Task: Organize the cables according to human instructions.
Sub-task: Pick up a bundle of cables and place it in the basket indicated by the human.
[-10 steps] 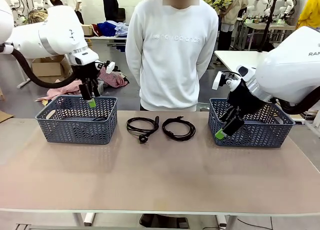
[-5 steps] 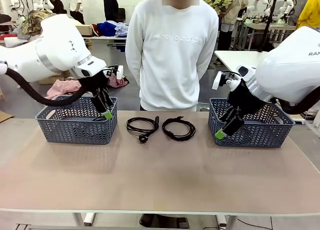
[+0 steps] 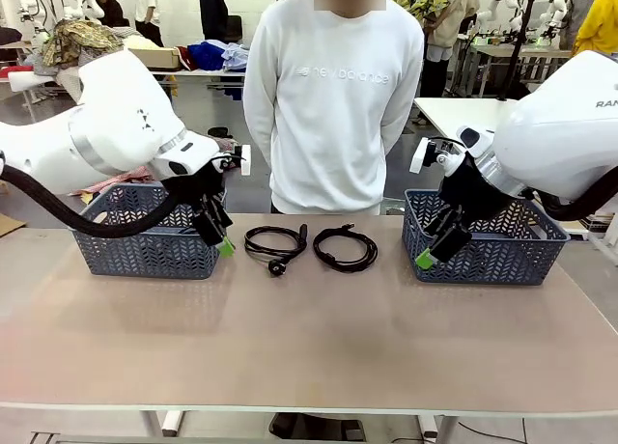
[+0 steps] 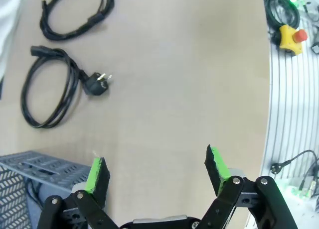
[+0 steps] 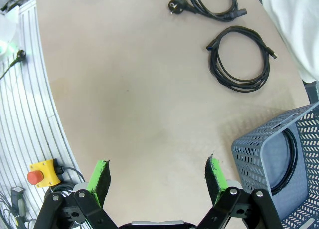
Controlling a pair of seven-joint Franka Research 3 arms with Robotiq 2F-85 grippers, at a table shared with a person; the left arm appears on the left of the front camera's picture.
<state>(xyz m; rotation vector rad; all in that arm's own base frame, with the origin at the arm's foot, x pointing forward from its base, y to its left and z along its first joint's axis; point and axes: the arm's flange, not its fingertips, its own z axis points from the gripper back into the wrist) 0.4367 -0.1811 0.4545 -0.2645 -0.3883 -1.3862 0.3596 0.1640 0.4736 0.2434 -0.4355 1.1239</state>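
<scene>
Two cables lie on the table in front of the person: a coil with a plug point(image 3: 275, 242) and a thinner coil point(image 3: 345, 249) to its right. The left wrist view shows both, the plug coil point(image 4: 92, 83) and the thin coil point(image 4: 92, 21). So does the right wrist view, with the thin coil point(image 5: 264, 69) and the plug coil point(image 5: 174, 6). Another cable point(image 5: 293, 157) lies inside the right basket point(image 3: 492, 251). My left gripper point(image 3: 220, 239) hangs open at the right end of the left basket point(image 3: 135, 246), left of the coils. My right gripper point(image 3: 433, 253) is open and empty before the right basket.
The person point(image 3: 333, 97) stands at the far edge, behind the two coils, arms behind the back. Bare tabletop point(image 3: 309, 338) stretches in front of the baskets. A yellow emergency-stop box point(image 5: 39, 175) sits beyond the table's near edge.
My left arm has swung right, carrying its open gripper from above the left basket down past the basket's right end. The right arm and the cables have not moved.
</scene>
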